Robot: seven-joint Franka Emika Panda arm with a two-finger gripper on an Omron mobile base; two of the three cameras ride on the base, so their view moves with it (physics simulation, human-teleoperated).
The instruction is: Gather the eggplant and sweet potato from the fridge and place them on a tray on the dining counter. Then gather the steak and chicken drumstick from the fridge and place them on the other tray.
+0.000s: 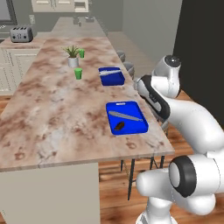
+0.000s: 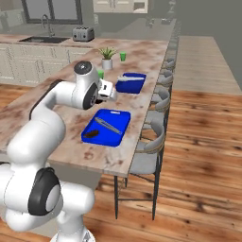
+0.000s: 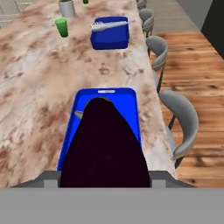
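My gripper [image 2: 112, 92] hangs over the dining counter [image 1: 57, 109], still high up and short of the near blue tray [image 1: 131, 124]. It is shut on the eggplant [image 3: 105, 148], a dark purple body that covers most of that tray [image 3: 127, 105] in the hand view and hides the fingertips. On the near tray [image 2: 116, 118] lie the small reddish-brown sweet potato [image 1: 120, 126] [image 2: 92, 133] and a long silver utensil [image 1: 124, 116]. A second blue tray [image 1: 111, 78] [image 3: 109, 37] sits farther along the counter with another silver utensil across it. The steak and chicken drumstick are out of view.
Two green cups [image 1: 78, 73] [image 1: 81, 53] and a potted plant [image 1: 72, 57] stand beyond the trays. Grey stools [image 2: 151, 151] line the counter's right edge over a wooden floor. A toaster [image 1: 21, 33] sits on the cream cabinets at the far left.
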